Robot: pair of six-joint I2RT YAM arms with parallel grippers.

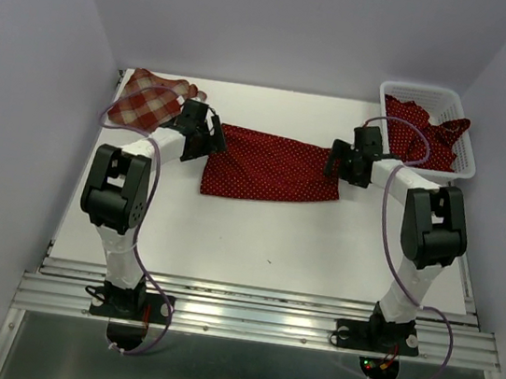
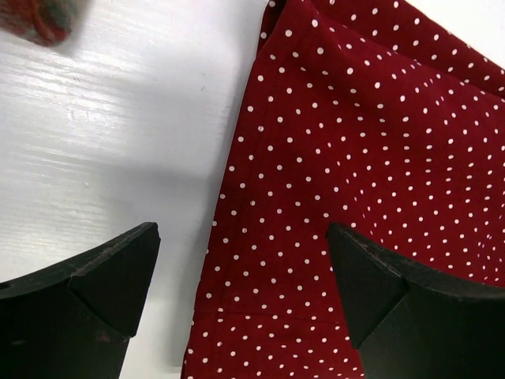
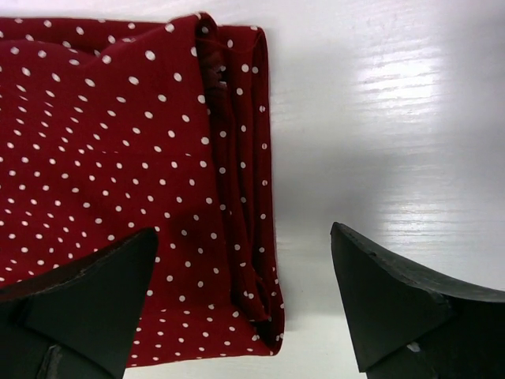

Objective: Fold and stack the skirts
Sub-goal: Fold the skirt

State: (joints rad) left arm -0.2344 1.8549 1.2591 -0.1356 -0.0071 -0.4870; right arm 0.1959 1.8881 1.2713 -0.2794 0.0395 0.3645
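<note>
Here, we are at the spread polka-dot skirt, flat mid-table. Our left gripper hangs released, jaws parted astride its 9 o'clock edge. Our right gripper, likewise unclenched, straddles the doubled 3 o'clock edge, probably so we can pinch both ends for a fold. The plaid skirt lies at 10 o'clock; another dotted skirt sits in the basket at 2 o'clock.

Left arm: white tube-like links, bulky black joint housings.
Right arm: same white links and black housings.
Cables: thin purple loops running along each arm, from base to wrist.
Bases: black, with small red and green lights by the right one.
Fingers: matt black, wedge-shaped tips.
</note>
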